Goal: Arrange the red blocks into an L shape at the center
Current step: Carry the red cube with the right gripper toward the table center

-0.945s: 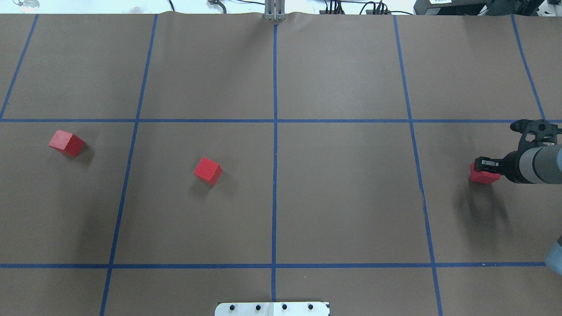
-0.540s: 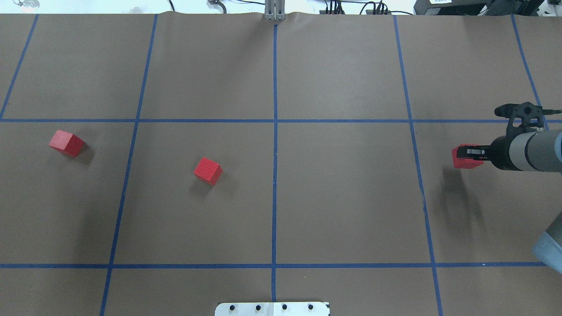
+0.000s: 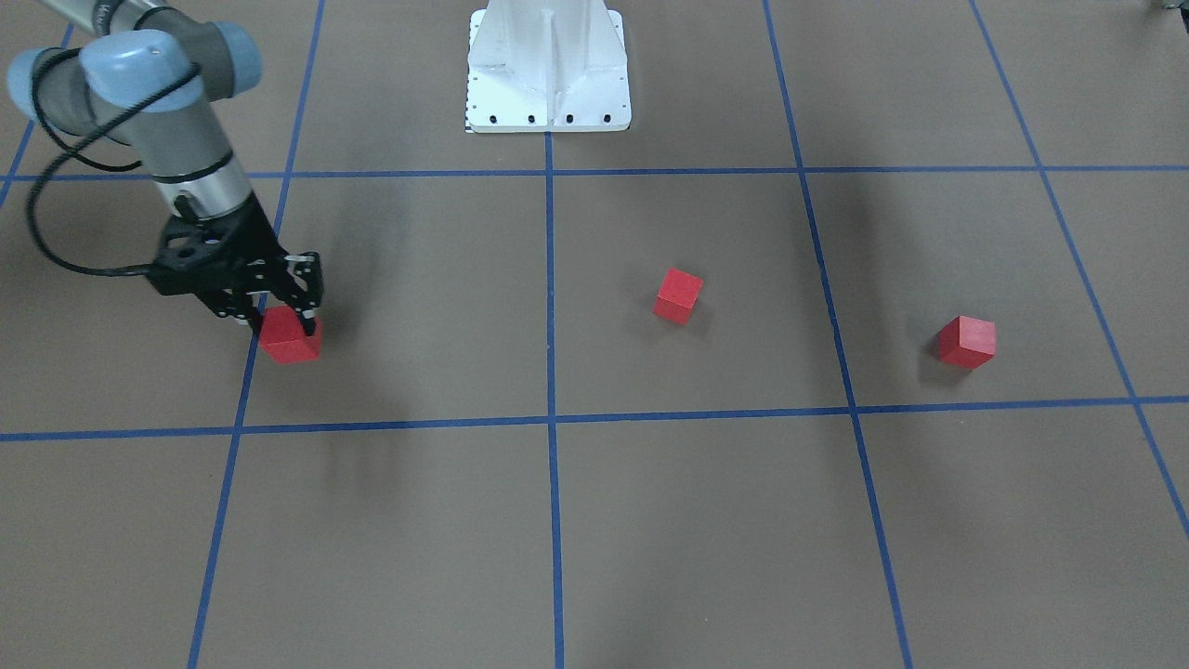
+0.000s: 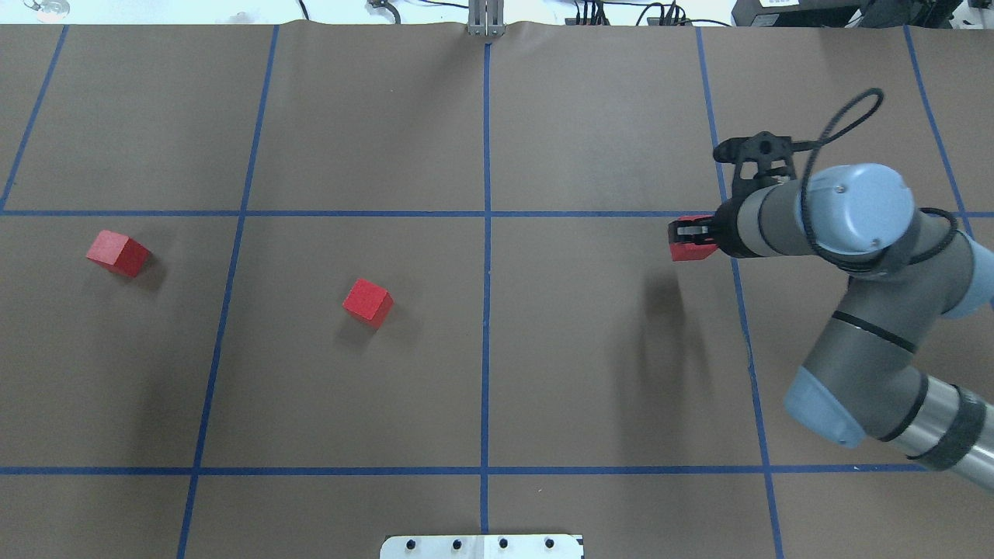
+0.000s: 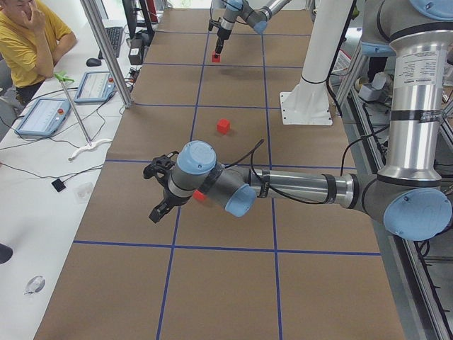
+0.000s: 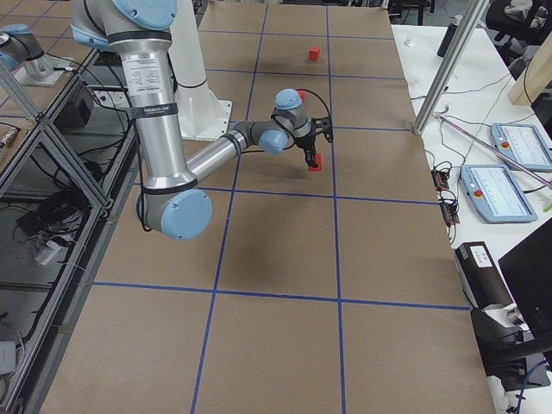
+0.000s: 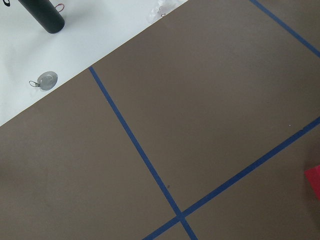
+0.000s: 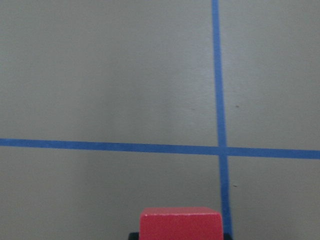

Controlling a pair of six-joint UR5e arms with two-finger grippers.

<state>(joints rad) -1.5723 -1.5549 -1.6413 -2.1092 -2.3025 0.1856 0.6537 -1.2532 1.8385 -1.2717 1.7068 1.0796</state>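
Note:
My right gripper (image 4: 686, 233) is shut on a red block (image 4: 691, 251) and holds it above the brown floor, over the blue line right of the center square. It also shows in the front-facing view (image 3: 290, 321), with the block (image 3: 291, 341) under it. A second red block (image 4: 367, 302) lies left of the center tape line (image 4: 485, 310). A third (image 4: 116, 253) lies at the far left. My left gripper (image 5: 159, 209) shows only in the exterior left view, hovering near that third block (image 5: 200, 196). I cannot tell whether it is open.
The white robot base plate (image 4: 481, 546) sits at the table's near edge on the center line. A seated operator (image 5: 28, 35) and tablets (image 5: 42, 117) are on the white side table beyond the far edge.
My right gripper has carried its red block left and farther from the robot, from the far right edge to the line beside the center-right square. The other two blocks have not moved.

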